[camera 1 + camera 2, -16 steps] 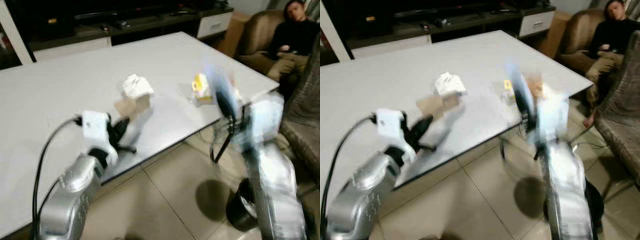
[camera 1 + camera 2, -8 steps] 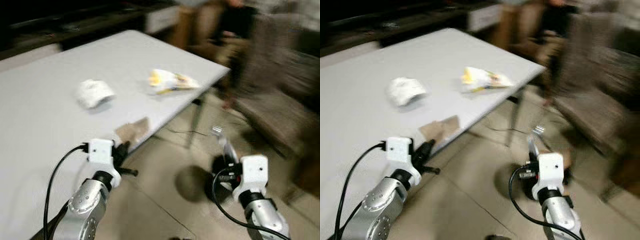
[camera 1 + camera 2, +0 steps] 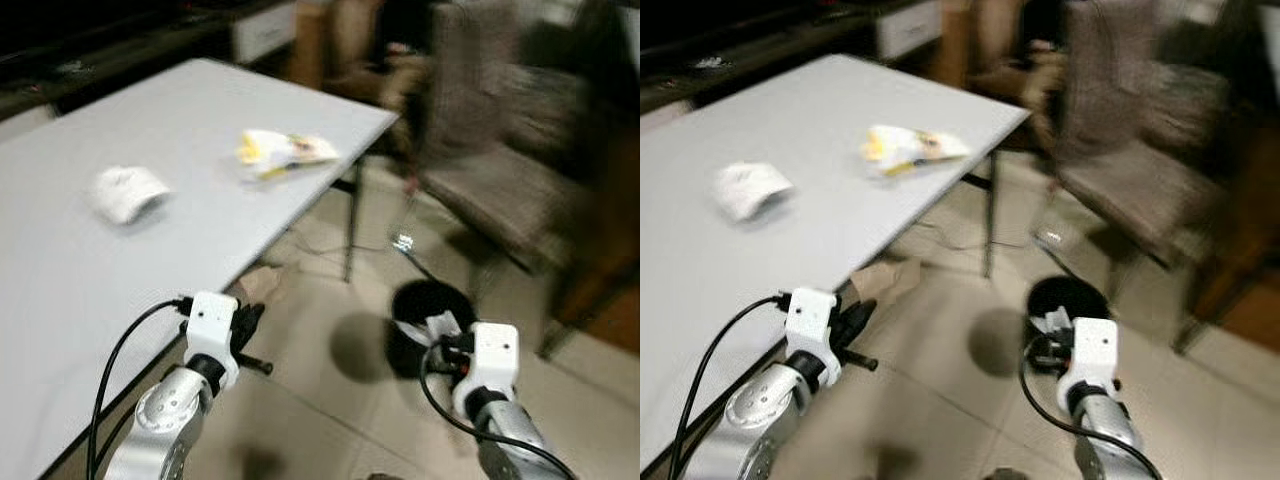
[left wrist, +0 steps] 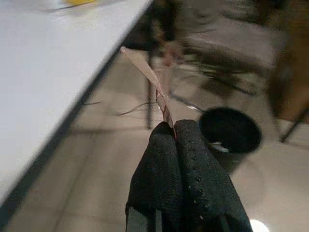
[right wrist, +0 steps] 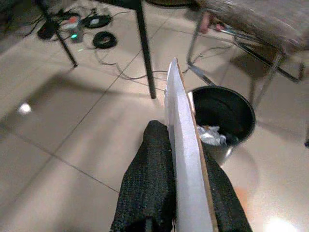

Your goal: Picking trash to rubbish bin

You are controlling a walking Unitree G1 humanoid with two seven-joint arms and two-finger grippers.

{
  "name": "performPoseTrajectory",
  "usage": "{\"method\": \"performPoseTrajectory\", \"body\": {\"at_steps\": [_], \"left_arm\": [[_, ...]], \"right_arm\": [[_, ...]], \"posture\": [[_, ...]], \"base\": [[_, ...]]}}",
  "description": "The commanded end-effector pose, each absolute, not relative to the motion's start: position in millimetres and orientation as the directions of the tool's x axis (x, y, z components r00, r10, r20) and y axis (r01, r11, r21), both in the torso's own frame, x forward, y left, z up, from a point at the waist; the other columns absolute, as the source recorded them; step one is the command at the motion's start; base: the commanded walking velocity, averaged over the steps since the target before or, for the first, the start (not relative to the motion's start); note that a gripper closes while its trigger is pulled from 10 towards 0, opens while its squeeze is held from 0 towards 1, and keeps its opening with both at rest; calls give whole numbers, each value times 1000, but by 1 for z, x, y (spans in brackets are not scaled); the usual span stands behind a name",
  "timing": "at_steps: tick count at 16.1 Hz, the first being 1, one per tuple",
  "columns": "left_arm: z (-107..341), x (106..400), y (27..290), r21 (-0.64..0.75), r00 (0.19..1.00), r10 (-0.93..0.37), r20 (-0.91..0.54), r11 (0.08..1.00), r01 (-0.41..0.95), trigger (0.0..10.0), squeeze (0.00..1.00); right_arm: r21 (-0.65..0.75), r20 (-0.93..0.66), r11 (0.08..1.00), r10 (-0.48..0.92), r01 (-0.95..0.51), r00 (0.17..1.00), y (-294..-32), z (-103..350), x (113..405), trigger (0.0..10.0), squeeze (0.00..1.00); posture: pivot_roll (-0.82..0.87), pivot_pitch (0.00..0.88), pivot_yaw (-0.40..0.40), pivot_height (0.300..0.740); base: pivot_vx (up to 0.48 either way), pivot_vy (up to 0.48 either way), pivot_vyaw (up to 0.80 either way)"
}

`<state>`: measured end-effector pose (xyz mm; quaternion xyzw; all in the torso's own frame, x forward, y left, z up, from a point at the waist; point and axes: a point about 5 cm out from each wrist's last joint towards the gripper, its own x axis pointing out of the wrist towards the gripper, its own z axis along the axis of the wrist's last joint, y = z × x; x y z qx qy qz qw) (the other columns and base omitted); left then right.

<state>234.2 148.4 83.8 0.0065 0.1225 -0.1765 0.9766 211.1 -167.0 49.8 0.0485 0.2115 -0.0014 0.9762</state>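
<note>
A flat white card with a brown edge (image 5: 186, 159) is pinched upright between the closed fingers of the right gripper (image 5: 174, 183), low centre of the right wrist view, with the black rubbish bin (image 5: 222, 113) just beyond. It appears light and stiff, best held by its lower edge. A thin brown paper scrap (image 4: 147, 77), probably limp, is clamped in the left gripper (image 4: 175, 140).

Floor: glossy beige tiled floor (image 3: 320, 400)
Table: long white table (image 3: 100, 250)
Chair: grey upholstered metal-legged chair (image 3: 500, 190), blurred
</note>
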Motion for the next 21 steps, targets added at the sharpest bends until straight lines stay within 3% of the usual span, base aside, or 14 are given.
{"method": "performPoseTrajectory", "body": {"at_steps": [1, 11, 15, 21], "left_arm": [[89, 237, 143, -32, 898, -382, -218, 923, 384, 10000, 0], [91, 243, 150, -9, 905, -371, -210, 926, 378, 10000, 0], [93, 248, 147, -21, 899, -386, -205, 920, 391, 10000, 0], [92, 253, 150, -10, 910, -361, -205, 930, 367, 10000, 0]], "right_arm": [[102, -434, 995, 36, 9, 900, -165, 49, 212, 10000, 0], [81, -457, 992, 122, -95, 881, -158, 52, 222, 10000, 0], [81, -449, 992, 124, -98, 885, -159, 54, 222, 10000, 0], [68, -427, 989, 150, -134, 892, -154, 55, 226, 10000, 0]], "posture": [[-78, 68, 17, 740], [-69, 56, 2, 740], [-73, 50, 6, 740], [-72, 44, 14, 740]], "base": [[0, 0, -800], [0, 0, -800], [279, 0, -797], [326, 0, -83]]}}
